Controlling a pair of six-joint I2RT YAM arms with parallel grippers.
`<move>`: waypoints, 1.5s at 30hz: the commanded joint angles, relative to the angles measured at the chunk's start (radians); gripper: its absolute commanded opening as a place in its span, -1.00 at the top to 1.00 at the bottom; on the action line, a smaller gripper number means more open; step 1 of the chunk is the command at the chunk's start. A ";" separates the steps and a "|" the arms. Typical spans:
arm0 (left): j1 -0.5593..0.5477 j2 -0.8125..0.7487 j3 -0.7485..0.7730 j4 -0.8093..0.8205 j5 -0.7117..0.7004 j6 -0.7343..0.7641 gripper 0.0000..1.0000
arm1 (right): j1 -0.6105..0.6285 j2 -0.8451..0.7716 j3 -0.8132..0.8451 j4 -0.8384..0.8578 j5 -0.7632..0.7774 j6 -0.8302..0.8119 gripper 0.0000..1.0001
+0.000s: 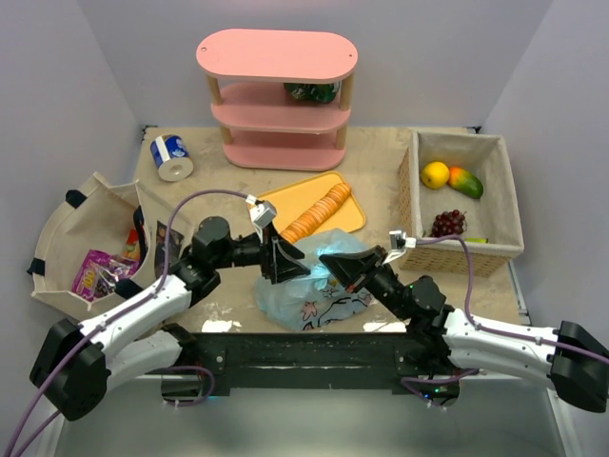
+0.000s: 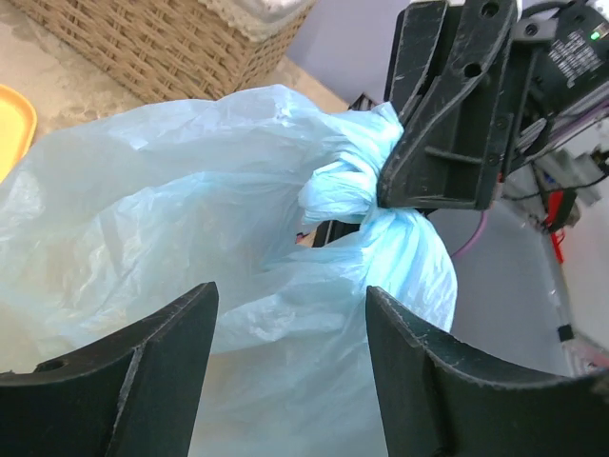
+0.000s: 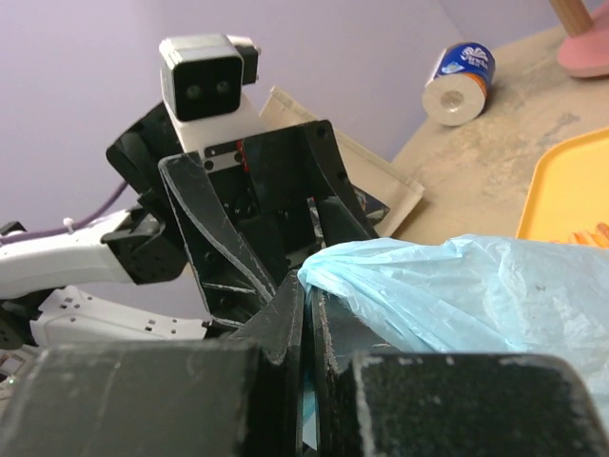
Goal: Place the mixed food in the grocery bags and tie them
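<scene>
On a sandy table (image 1: 381, 152), two robot arms meet over a light-blue grocery bag (image 1: 309, 290), which lies bulging just in front of the orange tray (image 1: 347, 217), between it and the arms' bases. The pink shelf (image 1: 276, 57) stands behind the tray, a wicker basket (image 1: 409, 190) to its right and a beige cloth bin (image 1: 67, 228) well to its left. The right gripper (image 1: 335, 268) is pressed together on the bag's twisted, knotted neck, near the tray's front edge. The left gripper (image 1: 301, 266) faces it from the other side of the neck, its fingers (image 2: 143, 381) spread with blue plastic between them. A sliced loaf (image 1: 317, 214) lies on the tray, a blue-and-white paper roll behind and left of it. Grapes (image 1: 449, 224) sit in the basket and a purple snack packet (image 1: 95, 276) in the bin.
</scene>
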 commanded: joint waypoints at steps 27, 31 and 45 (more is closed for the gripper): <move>-0.016 0.115 -0.059 0.544 -0.024 -0.501 -0.27 | -0.001 0.006 -0.016 0.122 -0.071 -0.050 1.00; -0.035 0.133 -0.040 0.530 -0.022 -0.495 -0.21 | -0.002 0.018 -0.009 0.131 -0.075 -0.050 1.00; -0.049 0.118 -0.069 0.591 -0.019 -0.530 0.57 | -0.001 -0.005 -0.006 0.088 -0.051 -0.047 1.00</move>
